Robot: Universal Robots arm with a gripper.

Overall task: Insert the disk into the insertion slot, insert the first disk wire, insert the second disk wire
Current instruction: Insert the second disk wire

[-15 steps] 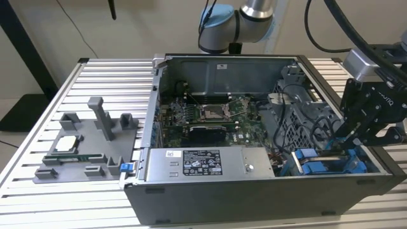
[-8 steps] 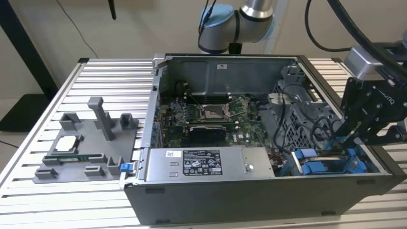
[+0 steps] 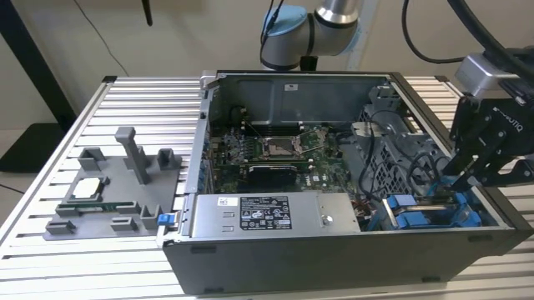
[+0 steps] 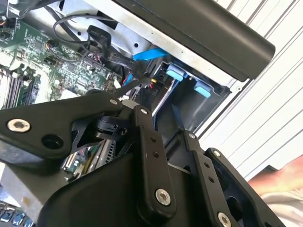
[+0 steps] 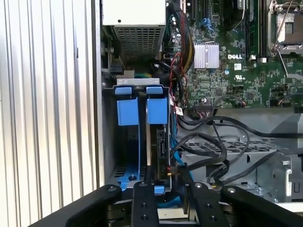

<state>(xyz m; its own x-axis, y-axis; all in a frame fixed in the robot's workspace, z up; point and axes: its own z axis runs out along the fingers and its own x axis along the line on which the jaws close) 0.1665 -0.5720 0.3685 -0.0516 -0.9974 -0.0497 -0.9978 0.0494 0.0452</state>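
First wrist view: pincer at the disk seated in the insertion slot, grip state I cannot tell.

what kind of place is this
Probably a robotics lab bench set up for computer assembly: a robot arm reaches over an open computer case on a slatted metal table, with a grey parts holder beside it.
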